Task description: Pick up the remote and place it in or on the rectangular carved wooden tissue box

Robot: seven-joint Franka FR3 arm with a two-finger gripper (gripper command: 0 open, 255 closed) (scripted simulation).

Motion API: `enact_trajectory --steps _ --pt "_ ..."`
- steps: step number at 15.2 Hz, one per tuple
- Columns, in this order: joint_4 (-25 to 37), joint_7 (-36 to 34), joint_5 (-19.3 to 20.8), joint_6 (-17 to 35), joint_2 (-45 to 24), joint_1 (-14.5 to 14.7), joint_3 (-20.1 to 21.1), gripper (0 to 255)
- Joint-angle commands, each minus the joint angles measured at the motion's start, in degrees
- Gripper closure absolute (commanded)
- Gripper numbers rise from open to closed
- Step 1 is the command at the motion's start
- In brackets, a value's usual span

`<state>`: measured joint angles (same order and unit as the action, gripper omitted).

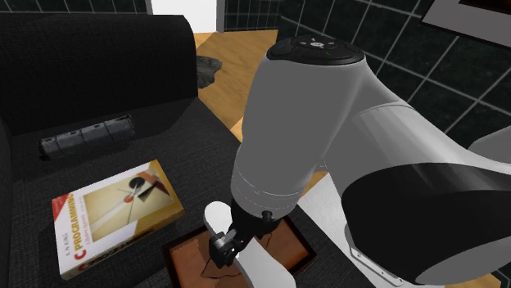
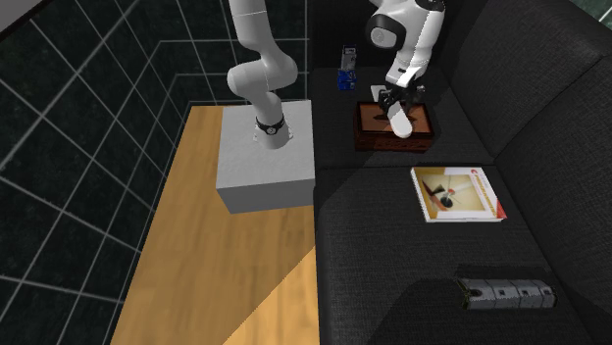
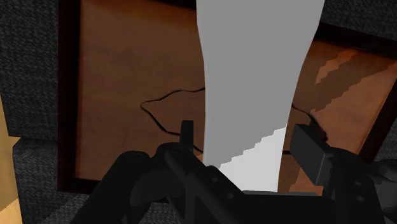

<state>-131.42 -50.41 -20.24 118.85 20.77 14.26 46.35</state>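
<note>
The remote (image 3: 254, 83) is drawn plain white and long, and my gripper (image 3: 248, 153) is around the middle of it, a black finger (image 3: 186, 137) on either side. It hangs over the top of the brown tissue box (image 3: 127, 83), across its curved slot. In the shoulder view the remote (image 1: 217, 219) juts out beside the gripper (image 1: 225, 245), above the box (image 1: 184, 258) on the black sofa. The second exterior view has the remote (image 2: 400, 120) pointing down at the box (image 2: 368, 132) under the gripper (image 2: 392, 98). Whether the remote touches the box I cannot tell.
A programming book (image 1: 115, 213) lies on the seat beside the box. A dark grey segmented object (image 1: 86, 137) rests farther along by the backrest. A small blue item (image 2: 346, 69) stands behind the box. The grey stand (image 2: 265, 157) sits on wooden floor beside the sofa.
</note>
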Motion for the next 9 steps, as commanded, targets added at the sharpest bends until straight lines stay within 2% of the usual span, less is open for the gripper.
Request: enact_trajectory --steps 1,2,7,9 --pt "0.0 0.0 0.0 0.0 0.0 0.0 0.0 255" --pt "0.0 0.0 0.0 0.0 0.0 0.0 0.0 0" --pt "0.0 0.0 0.0 0.0 0.0 0.0 0.0 0" --pt "2.5 0.4 -0.2 -4.2 1.7 0.3 -1.6 0"
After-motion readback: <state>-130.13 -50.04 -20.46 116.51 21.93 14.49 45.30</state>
